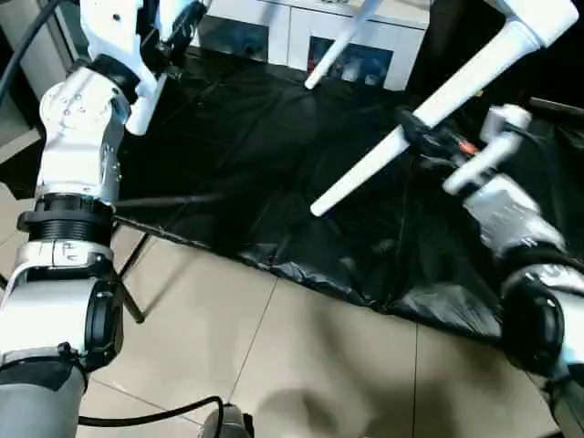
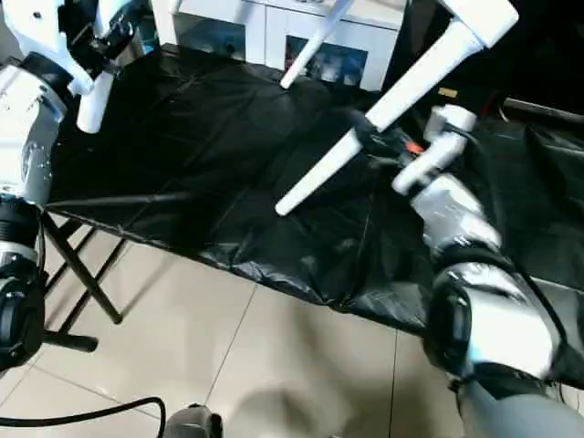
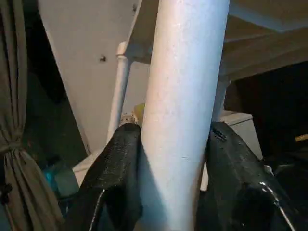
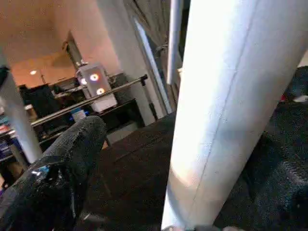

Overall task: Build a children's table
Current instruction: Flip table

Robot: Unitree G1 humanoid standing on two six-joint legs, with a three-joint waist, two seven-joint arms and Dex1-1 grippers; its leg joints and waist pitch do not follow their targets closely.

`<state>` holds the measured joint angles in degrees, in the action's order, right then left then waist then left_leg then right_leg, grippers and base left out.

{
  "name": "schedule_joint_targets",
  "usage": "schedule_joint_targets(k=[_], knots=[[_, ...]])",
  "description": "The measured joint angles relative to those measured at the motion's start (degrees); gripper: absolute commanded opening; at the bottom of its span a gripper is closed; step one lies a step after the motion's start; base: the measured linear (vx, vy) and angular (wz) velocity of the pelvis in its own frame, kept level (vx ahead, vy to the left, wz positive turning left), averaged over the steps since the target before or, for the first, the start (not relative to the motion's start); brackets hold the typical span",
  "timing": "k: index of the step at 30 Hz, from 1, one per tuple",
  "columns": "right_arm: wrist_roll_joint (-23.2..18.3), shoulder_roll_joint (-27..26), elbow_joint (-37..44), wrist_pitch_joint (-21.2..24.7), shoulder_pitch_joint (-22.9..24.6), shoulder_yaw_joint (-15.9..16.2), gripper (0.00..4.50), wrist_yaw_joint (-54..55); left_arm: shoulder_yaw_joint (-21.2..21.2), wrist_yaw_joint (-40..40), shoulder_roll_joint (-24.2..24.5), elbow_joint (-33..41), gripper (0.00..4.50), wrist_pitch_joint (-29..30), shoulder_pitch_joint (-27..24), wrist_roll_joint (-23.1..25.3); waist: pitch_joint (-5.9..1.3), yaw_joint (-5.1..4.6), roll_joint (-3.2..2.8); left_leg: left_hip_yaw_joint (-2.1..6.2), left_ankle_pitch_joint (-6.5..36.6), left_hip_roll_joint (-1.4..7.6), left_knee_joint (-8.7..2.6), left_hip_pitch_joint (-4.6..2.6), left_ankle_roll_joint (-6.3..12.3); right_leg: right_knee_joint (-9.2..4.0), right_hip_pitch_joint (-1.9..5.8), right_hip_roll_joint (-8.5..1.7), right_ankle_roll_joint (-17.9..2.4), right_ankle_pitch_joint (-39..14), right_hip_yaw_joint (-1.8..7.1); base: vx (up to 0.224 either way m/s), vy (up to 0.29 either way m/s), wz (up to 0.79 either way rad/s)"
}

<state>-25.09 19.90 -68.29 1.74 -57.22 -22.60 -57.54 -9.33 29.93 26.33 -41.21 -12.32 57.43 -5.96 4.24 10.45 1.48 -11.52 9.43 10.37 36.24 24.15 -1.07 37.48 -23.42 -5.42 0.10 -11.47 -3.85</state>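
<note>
White plastic legs slant over the black-draped counter from a tabletop held up at the far right; the right end effector sits wide open around the near leg, seemingly steadying it. The left end effector is clamped half-closed on another leg, likely bearing the table.

A bench draped in crinkled black plastic sheeting stands on a pale tiled floor. Above it slants a long white tubular plastic leg, its free tip hanging over the bench's near edge. The right end effector meets this leg at mid-length. The left end effector clasps another white tubular leg above the bench's far left corner.
</note>
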Motion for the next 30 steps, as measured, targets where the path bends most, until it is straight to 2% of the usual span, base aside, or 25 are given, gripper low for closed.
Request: schedule_joint_targets(k=[5, 8, 11, 12, 14, 16, 19, 22, 25, 29, 30], knots=[[0.42, 1.23, 0.67, 0.41, 0.08, 0.98, 4.5, -5.39, -0.66, 0.85, 0.29, -2.6, 1.81, -0.55, -0.72, -0.54, 0.0, 0.77, 0.0, -0.01, 0.0, 0.01, -0.03, 0.01, 0.0, -0.04, -0.01, 0.0, 0.0, 0.0, -0.01, 0.0, 0.0, 0.0], [0.44, 1.99, 4.16, 1.15, 1.46, 2.12, 4.5, -9.25, -0.93, 0.85, 0.42, -5.28, 1.79, -0.48, -1.47, -0.53, 0.0, 1.32, 0.01, -0.01, 0.0, 0.01, -0.03, 0.07, 0.0, -0.09, -0.01, 0.0, 0.01, -0.01, -0.03, 0.0, 0.0, 0.0], [-0.03, 2.93, 10.72, 2.66, 4.0, 2.94, 4.5, -11.92, -0.84, 0.86, -0.62, -8.51, 1.75, -0.29, -2.41, -0.39, 0.01, 2.07, 0.03, -0.03, 0.0, 0.01, -0.02, 0.17, 0.01, -0.2, 0.01, 0.0, 0.01, 0.0, -0.04, 0.0, 0.0, 0.0], [-0.82, 3.03, 16.22, 4.27, 6.73, 3.15, 4.5, -12.52, -0.69, 0.86, -1.81, -10.38, 1.73, -0.43, -2.45, -0.06, 0.0, 2.64, 0.04, 0.0, 0.01, 0.02, -0.03, 0.21, 0.02, -0.33, 0.1, 0.0, 0.01, 0.0, -0.09, 0.0, 0.0, 0.0], [-1.63, 2.9, 20.06, 5.72, 8.29, 4.01, 4.5, -13.66, 0.3, 0.86, -2.82, -12.79, 1.72, -0.36, -2.89, 0.28, 0.01, 3.06, 0.04, -0.12, 0.01, 0.08, 0.0, 0.28, 0.03, -0.36, 0.11, 0.0, 0.01, 0.0, -0.02, 0.0, 0.0, 0.0], [-2.24, 2.84, 26.88, 7.37, 11.94, 4.43, 4.5, -12.92, 0.56, 0.36, -4.1, -15.36, 1.71, -0.4, -2.88, 0.6, -0.01, 3.6, 0.1, -0.11, 0.02, 0.11, 0.03, 0.32, 0.06, -0.43, 0.15, 0.0, 0.0, 0.0, -0.04, 0.0, 0.0, 0.0], [-3.71, 2.31, 35.18, 9.52, 16.88, 4.46, 4.5, -10.77, 0.74, -0.04, -4.97, -17.91, 1.71, -1.44, -2.75, 0.8, -0.01, 3.78, 0.09, -0.12, 0.03, 0.11, 0.05, 0.28, 0.07, -0.44, 0.18, -0.01, 0.0, 0.0, -0.04, 0.0, 0.0, 0.0], [-3.99, 1.3, 41.86, 11.31, 20.36, 4.73, 4.5, -8.2, 0.75, -0.56, -5.05, -20.37, 1.7, -2.31, -1.72, 1.21, -0.05, 3.78, -0.2, -0.06, 0.02, 0.14, -0.01, 0.18, 0.05, -0.42, 0.26, 0.0, 0.02, 0.01, -0.1, 0.0, 0.0, 0.0], [-3.35, 0.26, 43.96, 11.93, 22.21, 5.8, 4.5, -6.08, 0.79, -1.63, -5.1, -22.66, 1.7, -2.81, -0.63, 1.6, -0.03, 3.47, -0.37, -0.05, 0.02, 0.14, -0.08, -0.02, 0.03, -0.43, 0.39, 0.0, 0.04, 0.01, -0.09, 0.0, 0.0, 0.0], [-1.44, -1.44, 44.57, 12.08, 23.68, 7.6, 4.5, -2.55, 0.79, -3.16, -4.47, -24.0, 1.7, -3.84, -0.34, 2.32, -0.03, 2.32, -0.39, -0.02, -0.03, 0.07, -0.36, -0.09, -0.05, -0.46, 0.41, -0.01, 0.05, 0.01, -0.09, 0.0, 0.0, 0.0], [-0.89, -1.67, 44.59, 11.64, 23.83, 8.04, 4.5, -1.85, 0.79, -3.31, -4.3, -24.11, 2.05, -3.87, -0.34, 2.35, -0.03, 2.21, -0.39, -0.02, -0.04, 0.07, -0.41, -0.1, -0.06, -0.46, 0.41, -0.01, 0.05, 0.01, -0.09, 0.0, 0.0, 0.0]])
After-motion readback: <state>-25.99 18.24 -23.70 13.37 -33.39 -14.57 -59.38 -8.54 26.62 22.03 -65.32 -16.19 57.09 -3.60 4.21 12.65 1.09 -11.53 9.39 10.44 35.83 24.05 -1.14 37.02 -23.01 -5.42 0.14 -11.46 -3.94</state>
